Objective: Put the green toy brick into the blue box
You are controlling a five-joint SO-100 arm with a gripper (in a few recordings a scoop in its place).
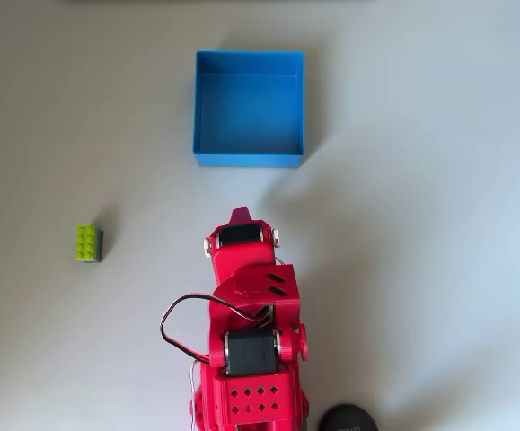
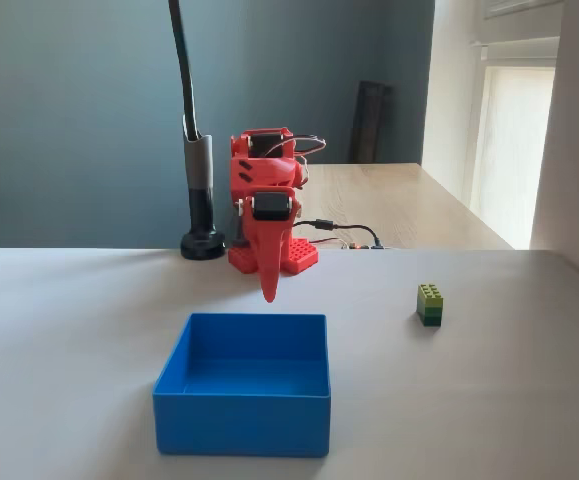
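Task not begun: small lime-green studded plastic brick point(image 1: 88, 242) sits on tabletop point(image 1: 421, 269) well left of empty square blue plastic box point(image 1: 248, 109) in overhead view; red claw point(image 2: 269, 292) closed, holding nothing, hangs just in front of box.

Soft daylight washes the white table point(image 1: 439, 224), entering from a bright, overexposed window point(image 2: 514, 140) to the right of the gripper point(image 2: 269, 290) in the fixed view. Shadows are faint and diffuse: a pale smudge lies just beyond the gripper point(image 1: 239, 215) in the overhead view, and a small dark shadow sits beside the green toy brick point(image 1: 88, 242). The overhead picture shades darker toward its left corners. Both views are sharp, with no motion blur; the far wall point(image 2: 69, 110) sits dim.
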